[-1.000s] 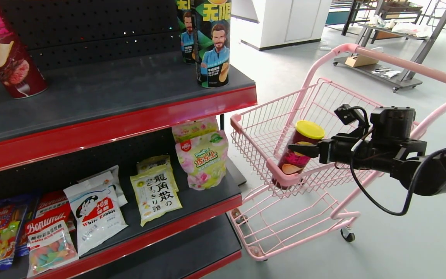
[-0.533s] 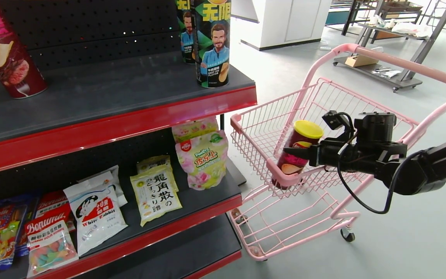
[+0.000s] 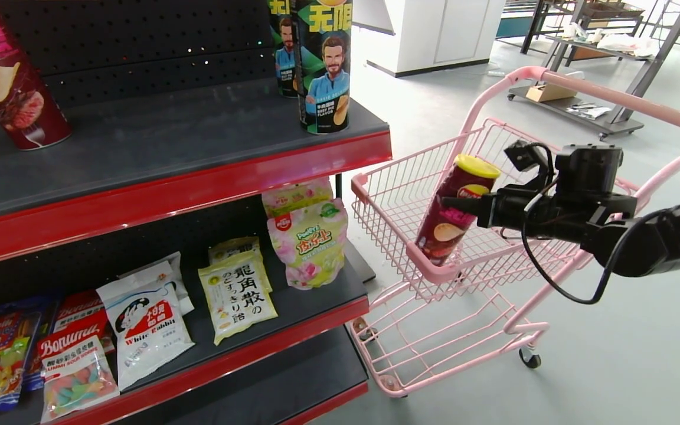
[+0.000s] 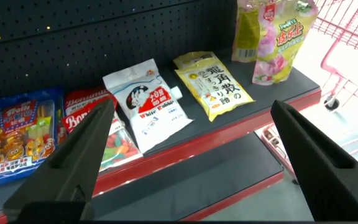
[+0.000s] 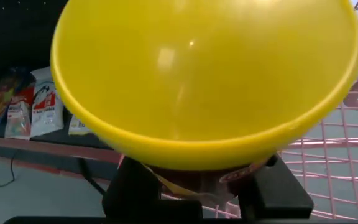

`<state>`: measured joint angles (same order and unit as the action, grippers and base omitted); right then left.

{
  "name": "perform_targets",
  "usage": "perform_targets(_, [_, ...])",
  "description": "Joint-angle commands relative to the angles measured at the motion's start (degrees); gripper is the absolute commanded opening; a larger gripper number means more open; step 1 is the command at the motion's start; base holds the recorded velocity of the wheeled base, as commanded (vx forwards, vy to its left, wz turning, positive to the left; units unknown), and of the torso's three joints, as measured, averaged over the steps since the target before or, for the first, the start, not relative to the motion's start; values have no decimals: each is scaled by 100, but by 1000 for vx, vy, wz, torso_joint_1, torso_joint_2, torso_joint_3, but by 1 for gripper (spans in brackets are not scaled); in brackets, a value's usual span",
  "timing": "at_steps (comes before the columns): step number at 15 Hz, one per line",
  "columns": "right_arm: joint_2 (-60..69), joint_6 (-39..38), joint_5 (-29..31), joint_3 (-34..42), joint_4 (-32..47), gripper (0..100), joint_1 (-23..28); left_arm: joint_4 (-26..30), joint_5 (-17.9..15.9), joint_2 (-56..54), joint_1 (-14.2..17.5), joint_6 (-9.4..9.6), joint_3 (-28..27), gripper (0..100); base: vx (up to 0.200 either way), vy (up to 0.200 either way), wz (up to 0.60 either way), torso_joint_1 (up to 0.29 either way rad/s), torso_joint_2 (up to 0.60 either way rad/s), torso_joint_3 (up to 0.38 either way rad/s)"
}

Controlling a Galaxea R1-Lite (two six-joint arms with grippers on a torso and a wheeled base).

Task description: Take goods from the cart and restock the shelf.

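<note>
A dark red chips can [image 3: 447,229] with a yellow lid [image 3: 477,166] leans inside the pink cart [image 3: 428,270], its top tilted to the right. My right gripper [image 3: 463,204] is shut on the can's upper part, just under the lid. In the right wrist view the yellow lid [image 5: 204,74] looms close, with the black fingers [image 5: 135,194] pressed on the can below it. My left gripper [image 4: 191,168] is open, its two fingers wide apart in front of the lower shelf [image 4: 185,134] of snack bags. The upper shelf [image 3: 169,136] has bare room in its middle.
On the upper shelf stand a matching dark red can [image 3: 9,77] at the left and green-black cans [image 3: 322,65] at the right end. Snack bags [image 3: 145,324] lie on the lower shelf. The cart handle [image 3: 617,97] rises behind my right arm. A wheeled rack [image 3: 582,106] stands farther back.
My right gripper has closed on the chips can, shifting it in the cart and tilting it. The left arm and the shelf goods stayed put.
</note>
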<state>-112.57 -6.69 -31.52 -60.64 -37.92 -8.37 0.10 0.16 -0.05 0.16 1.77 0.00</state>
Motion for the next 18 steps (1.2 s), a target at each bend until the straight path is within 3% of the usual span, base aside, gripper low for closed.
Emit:
perform_targets(1, [912,-60,32,-1170,989,0,161,-1,2,5,2,-1,0,100,0,0,0,0,0,0])
perform_targets(4, [1949,-60,41,-1249,1850,0,126,-1,-7,5,2,-1,0,100,0,0,0,0,0,0])
perform_targets(8, [3303,-25,270,-423,2219,0,-428,-1,-7,5,2,-10,0,100,0,0,0,0,0,0])
perform_targets(10, [3742,291,278,-45,2457,0,-762,8,-7,5,2,-10,0,100,0,0,0,0,0,0])
perform_targets(11, [3953,801,287,236,2667,0,-859,8,-7,5,2,-19,0,100,0,0,0,0,0,0])
perform_targets(14, [4138,924,630,799,2667,0,-1413,-1,-7,5,2,-10,0,100,0,0,0,0,0,0])
perform_targets(18, [3751,915,938,896,2624,0,-1474,-1,-7,5,2,-10,0,100,0,0,0,0,0,0])
